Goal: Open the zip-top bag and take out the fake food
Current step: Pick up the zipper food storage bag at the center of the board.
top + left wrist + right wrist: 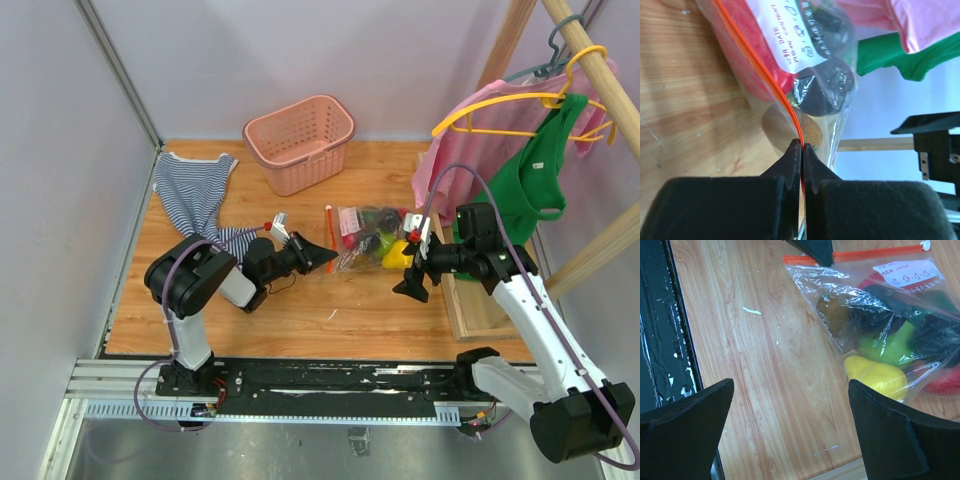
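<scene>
The left gripper [801, 146] is clenched on the red-orange zip strip [870, 253] of the clear crinkly plastic zip-top bag [365, 235], its black jaws pressed flat together over one end of the strip. The right gripper [791, 385] hangs released, jaws spread wide, near the bag's opposite end (touching nothing that shows). The bag lies on the light wooden table [300, 315] between the two grippers, with the plastic fake food [879, 377] inside it: yellow, light green, red and dark pieces. A pink slotted plastic basket [300, 140] stands behind, well apart.
</scene>
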